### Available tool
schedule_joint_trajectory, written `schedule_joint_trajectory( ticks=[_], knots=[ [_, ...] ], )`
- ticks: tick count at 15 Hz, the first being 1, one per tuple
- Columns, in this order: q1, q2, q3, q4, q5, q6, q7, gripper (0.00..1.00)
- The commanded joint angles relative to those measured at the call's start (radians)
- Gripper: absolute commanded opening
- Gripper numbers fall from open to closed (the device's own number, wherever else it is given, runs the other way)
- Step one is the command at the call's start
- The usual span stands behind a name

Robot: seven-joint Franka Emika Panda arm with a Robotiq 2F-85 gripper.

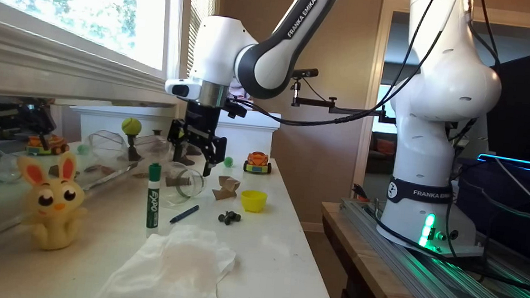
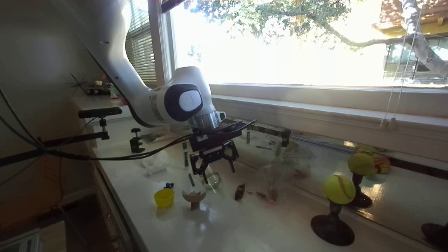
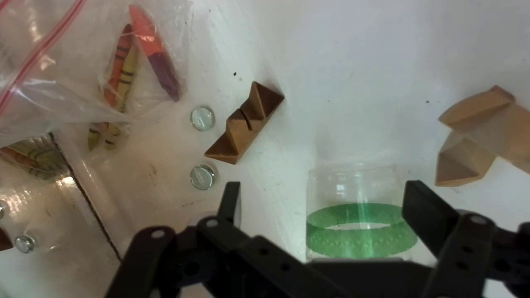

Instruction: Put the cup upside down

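A clear cup with a green band (image 3: 360, 236) lies on its side under my gripper in the wrist view. It also shows in both exterior views (image 1: 184, 187) (image 2: 211, 181). A small yellow cup (image 1: 253, 202) stands upright on the counter; it also shows in an exterior view (image 2: 163, 198). My gripper (image 3: 321, 194) is open and points down with nothing between its fingers. The clear cup appears between and below the fingers, closer to the finger at the right of the wrist view. Whether that finger touches it I cannot tell. My gripper's palm hides the cup's lower end.
Brown cardboard-like pieces (image 3: 244, 124) (image 3: 472, 140) lie near the cup. A bag with crayons (image 3: 136, 54) and glass beads (image 3: 202, 177) lie at the wrist view's left. A marker (image 1: 153, 199), a blue pen (image 1: 184, 214) and a bunny toy (image 1: 56, 203) are on the counter.
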Motion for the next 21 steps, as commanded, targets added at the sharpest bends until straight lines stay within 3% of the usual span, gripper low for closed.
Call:
schedule_joint_trajectory(
  ticks=[1,12,21],
  knots=[
    [-0.022,-0.001,0.020,-0.034,0.028,0.055,-0.093,1.00],
    [-0.055,-0.003,0.019,-0.087,0.043,0.117,-0.269,1.00],
    [-0.057,0.023,0.016,-0.077,0.065,0.135,-0.267,1.00]
  ],
)
